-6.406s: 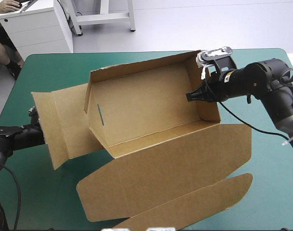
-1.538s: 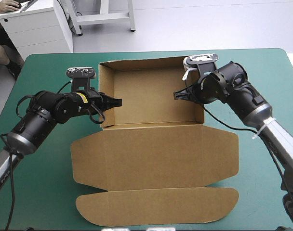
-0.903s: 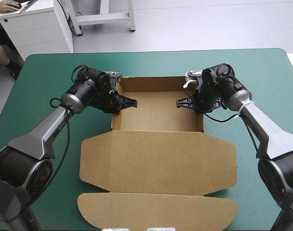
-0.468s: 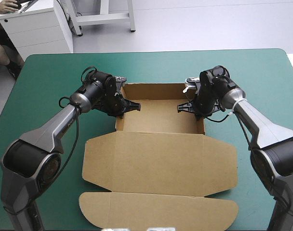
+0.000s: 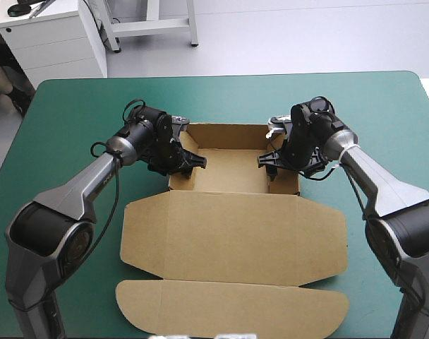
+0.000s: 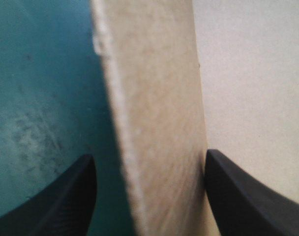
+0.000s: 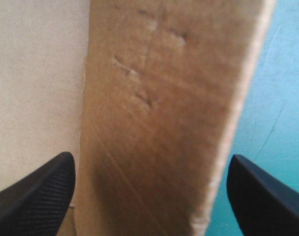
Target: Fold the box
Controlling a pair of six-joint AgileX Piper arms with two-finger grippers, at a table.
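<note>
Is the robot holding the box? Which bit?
Nothing is gripped. The left gripper and right gripper stand open, each astride a side wall of the box.

Left tool (image 6: 148, 155), right tool (image 7: 150, 156): both spread.

1. The box (image 5: 232, 233) is plain brown board all over, without print or pattern; its cut edges look paler than its faces.
2. The box's wall (image 7: 154, 98) between the fingers of the right gripper (image 7: 149, 156) is a deeper brown than the floor beside it and carries a few short dark scuff lines.
3. The wall between the fingers of the left gripper (image 6: 148, 155) is pale brown and unmarked.
4. The cover (image 5: 73, 120) around the box is an even teal-green; just outside the box's left wall it shows faint pale mottling.
5. The fingers (image 7: 36, 196) on either side of the box walls are black with a fine dotted grain.
</note>
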